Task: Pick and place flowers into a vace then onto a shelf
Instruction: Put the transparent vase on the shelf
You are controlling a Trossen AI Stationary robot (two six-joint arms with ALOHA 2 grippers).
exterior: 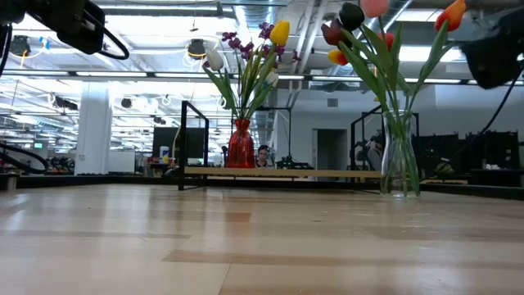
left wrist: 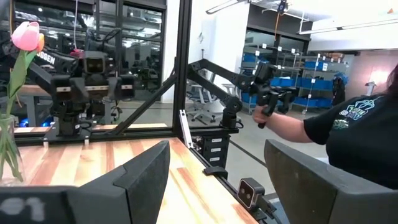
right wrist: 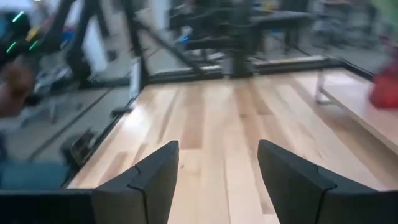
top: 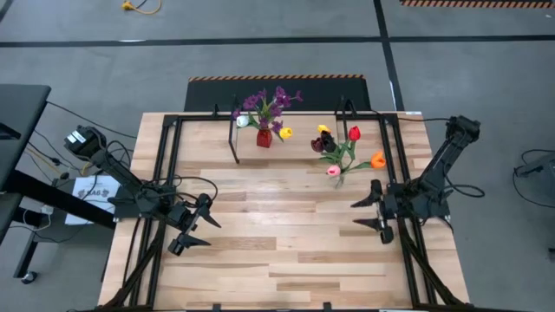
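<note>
A clear glass vase point(top: 339, 176) stands on the tabletop holding tulips point(top: 347, 146) in red, orange, yellow, pink and dark maroon; in the low view the same vase point(exterior: 399, 160) stands at right. A red vase point(top: 264, 136) with a purple sprig, a yellow and a white tulip stands on the raised wooden shelf point(top: 295, 130) at the far edge. My left gripper point(top: 196, 229) hovers open over the table's left part. My right gripper point(top: 371, 211) hovers open at right, nearer than the glass vase. Neither touches anything.
Black frame rails point(top: 165, 165) run along both table sides, and the shelf's black legs point(top: 236, 143) stand at the far edge. Bare planks point(top: 286, 225) lie between the two grippers. A person point(left wrist: 348, 130) holding a controller shows beyond the table in the left wrist view.
</note>
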